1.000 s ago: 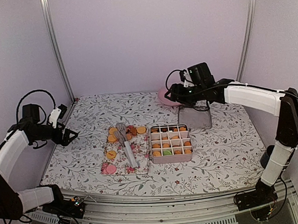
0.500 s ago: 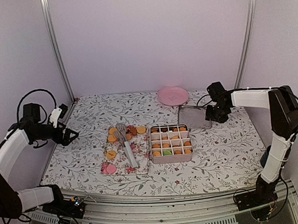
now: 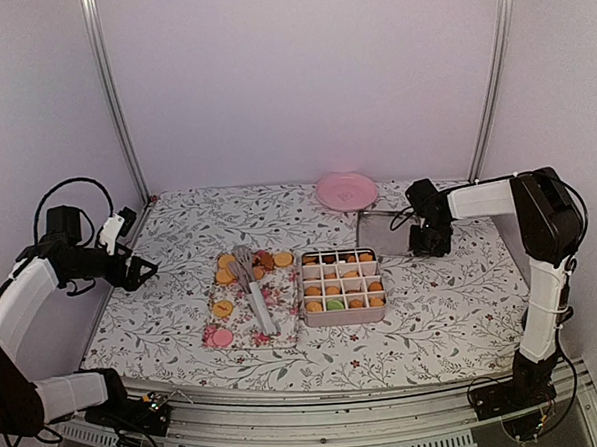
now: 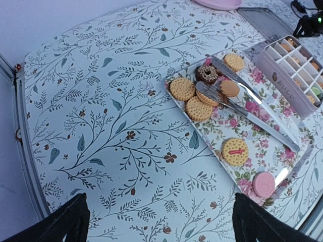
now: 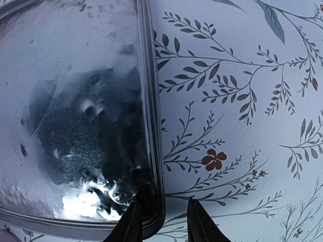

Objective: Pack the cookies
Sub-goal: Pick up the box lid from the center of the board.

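Several loose cookies lie on a floral tray; in the left wrist view they are golden, plus one dark and one pink. More cookies fill the pink divided box. A shiny metal lid lies behind the box. My right gripper is low at the lid's right edge. Its jaws straddle the lid's rim, one finger inside and one outside, with a gap still showing. My left gripper hangs wide open over bare cloth, left of the tray.
Metal tongs lie across the floral tray among the cookies. A pink plate sits at the back behind the lid. The floral tablecloth covers the whole table; frame posts stand at the back corners.
My right arm swung from above the pink plate to the lid's right edge and came down. Its jaws have narrowed around the rim. The left arm has not moved.
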Motion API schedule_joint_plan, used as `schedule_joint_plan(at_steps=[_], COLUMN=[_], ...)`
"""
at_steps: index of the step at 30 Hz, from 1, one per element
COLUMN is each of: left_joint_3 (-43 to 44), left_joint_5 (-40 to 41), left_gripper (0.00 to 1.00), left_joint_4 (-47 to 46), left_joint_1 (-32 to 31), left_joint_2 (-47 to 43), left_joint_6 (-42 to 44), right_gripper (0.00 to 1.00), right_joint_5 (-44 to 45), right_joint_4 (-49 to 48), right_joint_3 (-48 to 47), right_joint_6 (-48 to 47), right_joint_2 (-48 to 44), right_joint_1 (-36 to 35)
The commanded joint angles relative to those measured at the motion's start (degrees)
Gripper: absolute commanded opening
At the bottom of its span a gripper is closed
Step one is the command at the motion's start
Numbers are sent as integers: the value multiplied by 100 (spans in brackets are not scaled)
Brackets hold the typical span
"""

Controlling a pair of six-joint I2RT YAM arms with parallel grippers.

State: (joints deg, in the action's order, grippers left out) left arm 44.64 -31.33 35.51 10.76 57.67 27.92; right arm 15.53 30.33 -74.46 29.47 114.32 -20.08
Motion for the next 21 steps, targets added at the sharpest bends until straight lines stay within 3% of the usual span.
schedule_joint_plan(at_steps=[1,4,6,9,21], left_joint_3=[53,45,89,152,521], left_joint_5=[-9,-70,-43,12,211], left_gripper=[99,99,99,99,99], left_joint_4=[35,78,140,145,-96], left_joint_1=[-78,-126,-263,-472,-1519], left_joint_2=[-37,-2,75,180,606], left_joint_6=[65,162,204,168,-340], right_gripper=[31,23,10,1,0], right_joint_5=[-2,-54,-54,-71,417], right_joint_4=[-29,-76,-71,-96,-149], right_joint_3=[-117,-89,-67,10,858], right_joint_6=[26,61,80,143,793], right_joint_2=[127,108,56,-90,-1364], right_joint_1=[36,32,38,47,48])
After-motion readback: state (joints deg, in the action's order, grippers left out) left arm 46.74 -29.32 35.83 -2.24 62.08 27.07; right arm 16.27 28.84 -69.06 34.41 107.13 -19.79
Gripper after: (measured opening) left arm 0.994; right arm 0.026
